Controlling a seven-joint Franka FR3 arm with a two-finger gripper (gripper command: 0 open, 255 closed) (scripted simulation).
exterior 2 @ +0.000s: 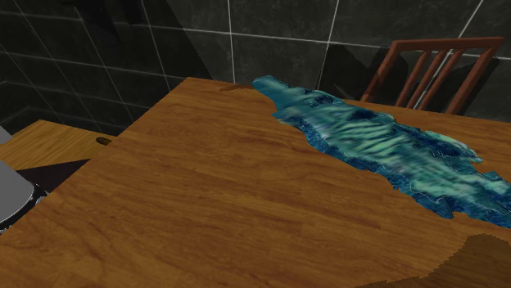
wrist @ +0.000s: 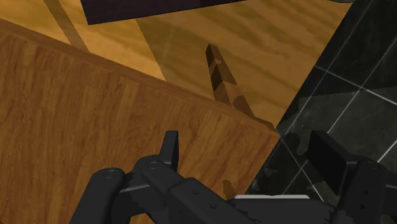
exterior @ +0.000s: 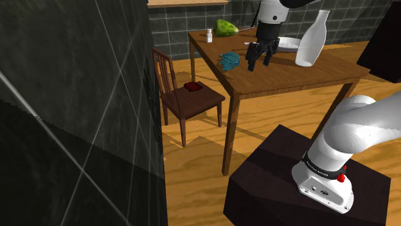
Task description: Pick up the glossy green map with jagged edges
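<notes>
We've got a wooden table (exterior: 289,77) w/ the teal jagged-edged map (exterior: 229,60) flat near its edge on the shoulder view's left, a small white bottle (exterior: 209,35) & green lump (exterior: 225,27) at the far corner, plus a white plate (exterior: 289,43) beside a tall white vase (exterior: 311,42).

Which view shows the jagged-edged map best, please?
The second exterior view: the blue-green map lies flat on the table, its jagged edges plain. The shoulder view shows it small near the gripper; the wrist view looks at tabletop.
</notes>
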